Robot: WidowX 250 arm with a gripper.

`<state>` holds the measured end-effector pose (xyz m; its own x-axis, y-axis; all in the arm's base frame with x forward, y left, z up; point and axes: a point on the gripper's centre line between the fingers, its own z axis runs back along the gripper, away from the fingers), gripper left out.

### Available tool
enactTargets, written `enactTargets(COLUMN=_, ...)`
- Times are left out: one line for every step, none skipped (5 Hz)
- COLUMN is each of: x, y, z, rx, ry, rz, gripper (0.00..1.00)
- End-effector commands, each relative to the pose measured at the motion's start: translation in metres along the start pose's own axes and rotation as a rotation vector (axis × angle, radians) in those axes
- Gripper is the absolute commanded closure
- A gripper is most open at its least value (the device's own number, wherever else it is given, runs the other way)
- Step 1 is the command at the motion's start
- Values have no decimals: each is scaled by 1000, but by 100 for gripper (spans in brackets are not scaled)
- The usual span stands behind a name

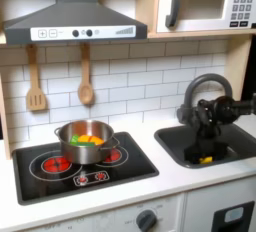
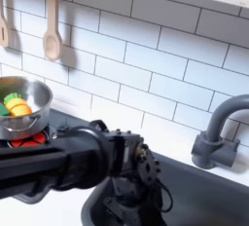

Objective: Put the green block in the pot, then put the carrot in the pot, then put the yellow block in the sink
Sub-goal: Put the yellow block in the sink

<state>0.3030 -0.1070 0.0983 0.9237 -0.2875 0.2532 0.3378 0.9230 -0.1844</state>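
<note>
The steel pot [image 1: 85, 144] stands at the stovetop's back middle, and in the second exterior view the pot [image 2: 21, 113] is at the left edge. Inside it lie the orange carrot [image 1: 88, 139] [image 2: 17, 107] and the green block [image 1: 75, 137] [image 2: 12, 98]. My gripper [image 1: 206, 150] [image 2: 146, 208] reaches down into the dark grey sink [image 1: 228, 148] [image 2: 195, 196]. The yellow block [image 1: 205, 159] sits low in the sink right at my fingertips. The fingers have let go of it.
The black stovetop [image 1: 45, 171] with red rings lies left of the sink. The curved faucet [image 1: 205, 84] [image 2: 220, 132] rises behind the basin, close to my arm. Two wooden utensils [image 1: 85, 81] hang on the tiled wall.
</note>
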Motion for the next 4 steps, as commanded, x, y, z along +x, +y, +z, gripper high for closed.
enactTargets(x=6, y=15, z=1, rx=8, ry=-6, rz=44, gripper=100)
enactTargets(x=4, y=21, z=-12, rx=9, ry=33, rz=87, gripper=100)
enactTargets(x=13, y=42, z=-19, rx=7, ry=40, rz=148, gripper=100)
enactTargets(x=18, y=38, z=-25, rx=-9, ry=55, rz=140, gripper=100)
